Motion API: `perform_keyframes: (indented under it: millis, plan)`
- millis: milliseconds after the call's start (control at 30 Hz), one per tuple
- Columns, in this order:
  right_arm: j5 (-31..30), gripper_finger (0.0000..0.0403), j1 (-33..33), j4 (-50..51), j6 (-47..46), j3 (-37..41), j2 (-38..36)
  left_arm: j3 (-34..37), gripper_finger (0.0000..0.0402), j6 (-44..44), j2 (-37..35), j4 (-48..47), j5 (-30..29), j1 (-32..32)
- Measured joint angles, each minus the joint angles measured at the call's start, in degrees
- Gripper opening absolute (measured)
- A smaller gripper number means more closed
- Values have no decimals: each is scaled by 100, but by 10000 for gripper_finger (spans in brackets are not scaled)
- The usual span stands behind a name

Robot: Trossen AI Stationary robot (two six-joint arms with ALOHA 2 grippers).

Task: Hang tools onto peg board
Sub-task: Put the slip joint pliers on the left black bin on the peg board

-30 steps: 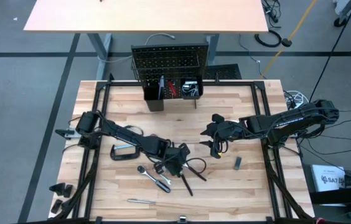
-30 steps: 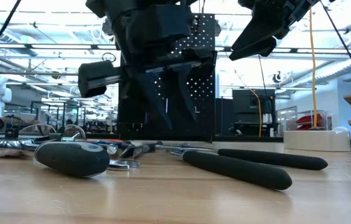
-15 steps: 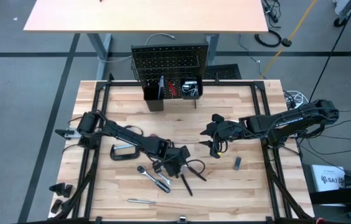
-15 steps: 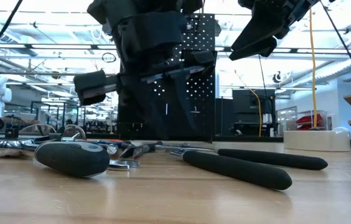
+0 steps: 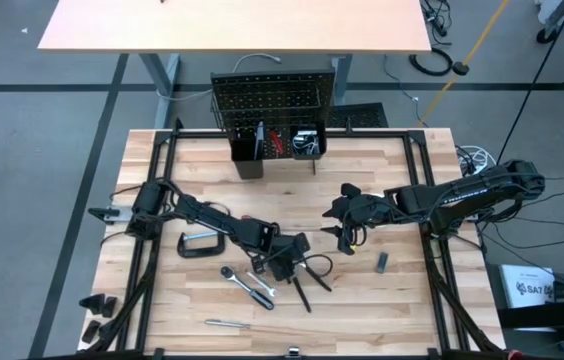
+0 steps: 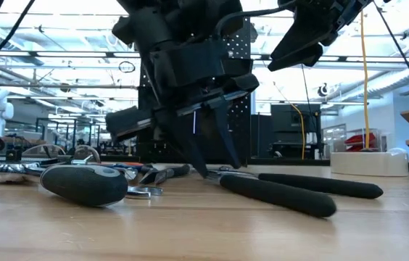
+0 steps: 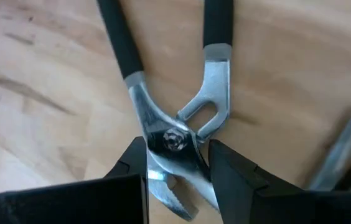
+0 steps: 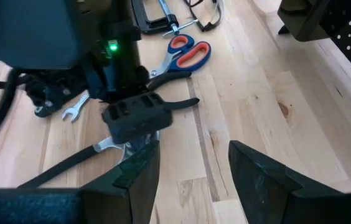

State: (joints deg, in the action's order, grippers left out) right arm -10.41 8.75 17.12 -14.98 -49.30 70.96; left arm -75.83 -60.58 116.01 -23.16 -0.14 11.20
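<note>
The left end effector [image 7: 177, 163] is straddling, fingers parted, the pivot of the pliers [image 7: 175, 134] lying at six o'clock on the counter [image 5: 402, 310], while the right end effector [image 5: 345, 233] is hovering released at three o'clock, and the peg board [image 5: 272, 97] at twelve is looking mostly unfilled.

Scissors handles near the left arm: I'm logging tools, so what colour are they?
Red-orange with blue trim, clearest on the scissors in the right wrist view.
</note>
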Motion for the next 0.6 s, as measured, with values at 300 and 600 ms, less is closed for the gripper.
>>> perform_keyframes:
  millis: [300, 600]
  plan:
    - [-3, 185, 0, 0, 20, 0, -2, -14, 102, -226, 140, 23, 215, -282]
    - [-3, 185, -2, -5, 22, 0, -2, -29, 99, -320, 253, 4, 376, -361]
